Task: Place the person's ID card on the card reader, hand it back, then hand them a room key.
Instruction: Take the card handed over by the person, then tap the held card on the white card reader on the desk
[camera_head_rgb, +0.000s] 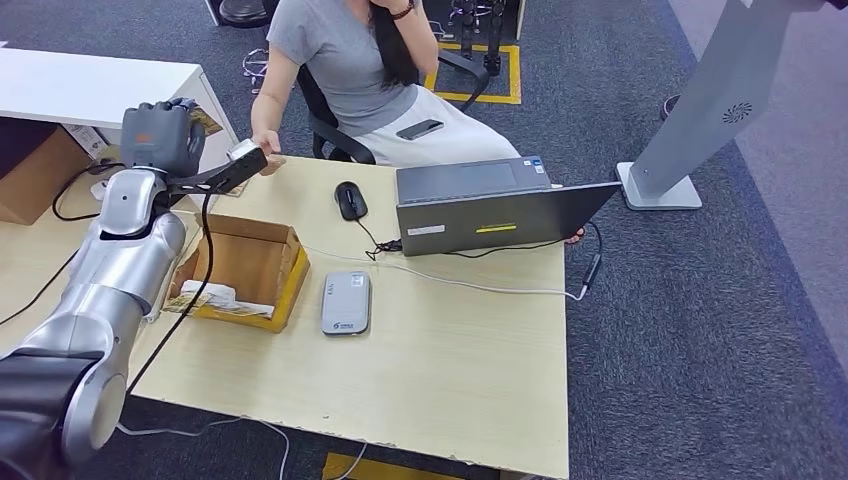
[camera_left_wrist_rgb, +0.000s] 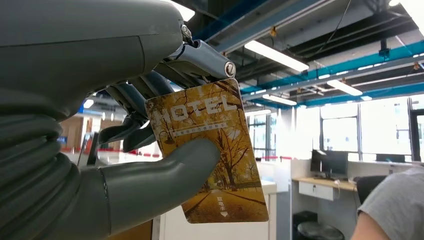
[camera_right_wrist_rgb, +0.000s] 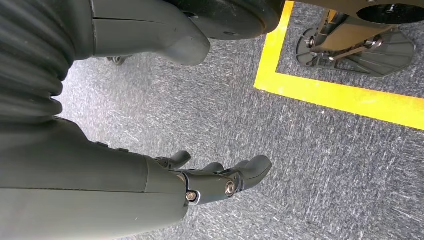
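Robot's right hand (camera_right_wrist_rgb: 220, 180) hanging above grey carpet (camera_right_wrist_rgb: 300, 165).
The hand enters from the left of the frame, thick grey thumb (camera_right_wrist_rgb: 170, 42) at upper left, darker fingers (camera_right_wrist_rgb: 250, 170) loosely apart near centre, holding nothing. A yellow floor line (camera_right_wrist_rgb: 345, 97) crosses the upper right, bordering a metal stand base (camera_right_wrist_rgb: 355, 42).

- My left hand (camera_head_rgb: 160, 135) is raised over the table's far left corner, thumb and fingers pinching the room key (camera_left_wrist_rgb: 215, 150).
- My right hand (camera_right_wrist_rgb: 215, 177) hangs down, fingers apart, holding nothing.
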